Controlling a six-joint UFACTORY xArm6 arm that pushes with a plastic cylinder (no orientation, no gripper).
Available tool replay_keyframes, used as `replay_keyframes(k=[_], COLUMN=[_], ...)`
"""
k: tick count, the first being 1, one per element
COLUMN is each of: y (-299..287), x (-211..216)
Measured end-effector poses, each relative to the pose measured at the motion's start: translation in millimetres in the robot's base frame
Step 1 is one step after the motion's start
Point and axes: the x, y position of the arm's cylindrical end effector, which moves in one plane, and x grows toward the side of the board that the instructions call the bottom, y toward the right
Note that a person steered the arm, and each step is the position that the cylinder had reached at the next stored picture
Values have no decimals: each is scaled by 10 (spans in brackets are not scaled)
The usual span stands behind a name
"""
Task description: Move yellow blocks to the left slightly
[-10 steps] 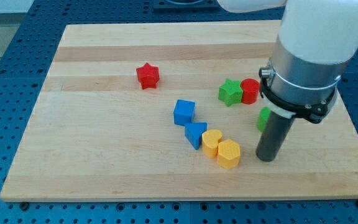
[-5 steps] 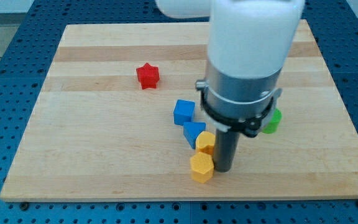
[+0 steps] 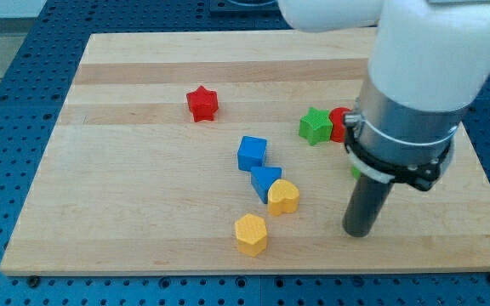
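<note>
No pincer fitted; my tip stood right of the yellow heart block and yellow hexagon block, both seemingly light, rigid, slippery; push their right faces.

- A single camera view looks down at a slant from beyond the near edge of the wooden surface, facing its far edge.
- It stands close: the surface fills nearly the whole picture, all four edges showing.
- The arm's white and grey body looms large at right, cut off at the top.
</note>
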Motion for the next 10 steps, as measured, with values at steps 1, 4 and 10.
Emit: replay_keyframes(k=[1, 4, 10], y=[-66, -1041, -1202], x=[-201, -363, 431])
